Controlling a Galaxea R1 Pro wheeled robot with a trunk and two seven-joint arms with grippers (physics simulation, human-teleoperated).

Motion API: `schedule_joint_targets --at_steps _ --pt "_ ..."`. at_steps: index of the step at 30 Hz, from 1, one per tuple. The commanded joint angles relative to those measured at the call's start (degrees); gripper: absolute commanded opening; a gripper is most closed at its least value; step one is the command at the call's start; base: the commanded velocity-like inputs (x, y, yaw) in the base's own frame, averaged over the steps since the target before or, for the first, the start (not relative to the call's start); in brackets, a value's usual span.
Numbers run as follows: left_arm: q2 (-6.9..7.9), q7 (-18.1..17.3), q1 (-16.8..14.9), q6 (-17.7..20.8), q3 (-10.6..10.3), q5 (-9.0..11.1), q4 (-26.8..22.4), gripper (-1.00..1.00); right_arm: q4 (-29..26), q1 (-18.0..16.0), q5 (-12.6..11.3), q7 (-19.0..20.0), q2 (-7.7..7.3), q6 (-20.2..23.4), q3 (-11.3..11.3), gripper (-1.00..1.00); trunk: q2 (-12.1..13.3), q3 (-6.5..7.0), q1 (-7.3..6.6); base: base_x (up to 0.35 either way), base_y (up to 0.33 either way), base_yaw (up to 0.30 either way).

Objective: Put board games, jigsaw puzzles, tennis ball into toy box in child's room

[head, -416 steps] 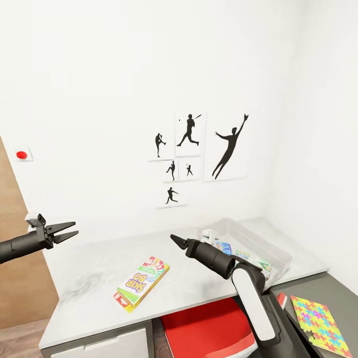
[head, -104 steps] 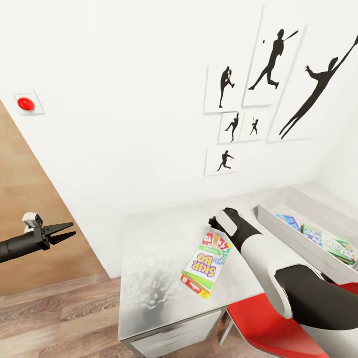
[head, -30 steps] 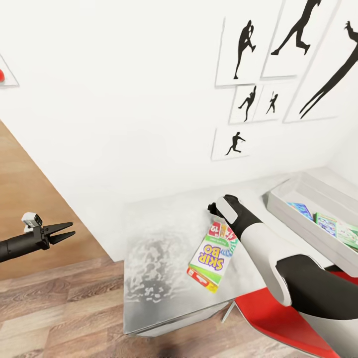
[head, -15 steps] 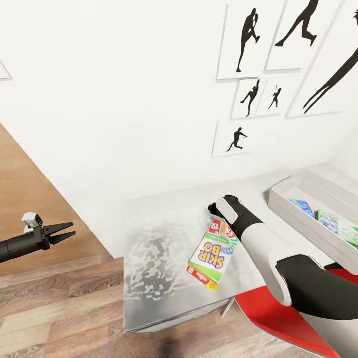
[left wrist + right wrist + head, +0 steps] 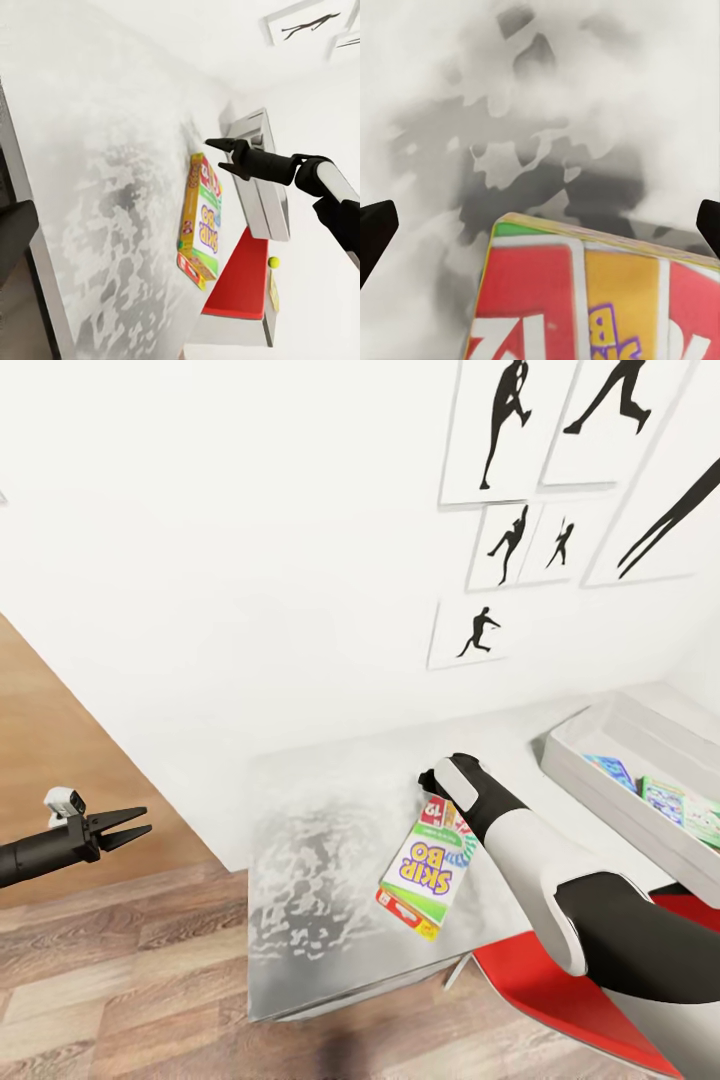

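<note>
A board game [image 5: 424, 868] with a yellow, green and red cover lies flat on the grey marbled table [image 5: 320, 840]. My right gripper [image 5: 214, 154] hovers open just above the game's far short end; the right wrist view shows that edge [image 5: 600, 300] between its wide-spread fingertips [image 5: 375, 234]. The light grey toy box [image 5: 592, 782] stands at the table's right end with printed boxes [image 5: 662, 798] inside. Off the table's left side, my left gripper [image 5: 138, 823] hangs open and empty over the floor. The tennis ball [image 5: 274, 262] lies past the red chair.
A red chair [image 5: 570, 1000] is tucked at the table's front right under my right arm. The white wall with black sports silhouettes [image 5: 520, 540] stands right behind the table. Wood-plank floor [image 5: 120, 990] lies left of and before the table.
The camera has drifted a little, so the wall pictures sit higher in view. My right gripper stays over the game's far end and the left arm holds still.
</note>
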Motion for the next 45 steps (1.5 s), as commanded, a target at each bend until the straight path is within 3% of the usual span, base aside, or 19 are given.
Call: schedule_joint_targets --at_steps 1,14,24,45 --pt "0.02 -0.09 -0.04 0.54 -0.01 0.14 0.0 1.0 -0.03 -0.03 -0.41 -0.41 -0.05 0.26 0.51 1.0 -0.11 -0.19 0.03 0.0 0.0 0.0" --pt "0.02 -0.09 -0.04 0.53 -0.01 0.14 0.0 1.0 0.0 0.26 -0.34 -0.37 -0.31 0.25 0.66 1.0 -0.11 -1.41 0.03 0.0 0.0 0.0" --pt "0.02 -0.09 -0.04 0.53 -0.01 0.14 0.0 1.0 -0.28 0.47 -0.42 -0.32 -0.38 0.25 3.26 1.0 -0.11 -2.33 0.03 -0.07 0.022 0.0" --pt "0.02 -0.18 -0.04 0.6 -0.01 0.14 0.0 1.0 -0.1 0.55 -0.52 -0.15 -0.27 0.26 3.54 1.0 -0.11 -2.5 0.03 -0.078 0.054 0.0"
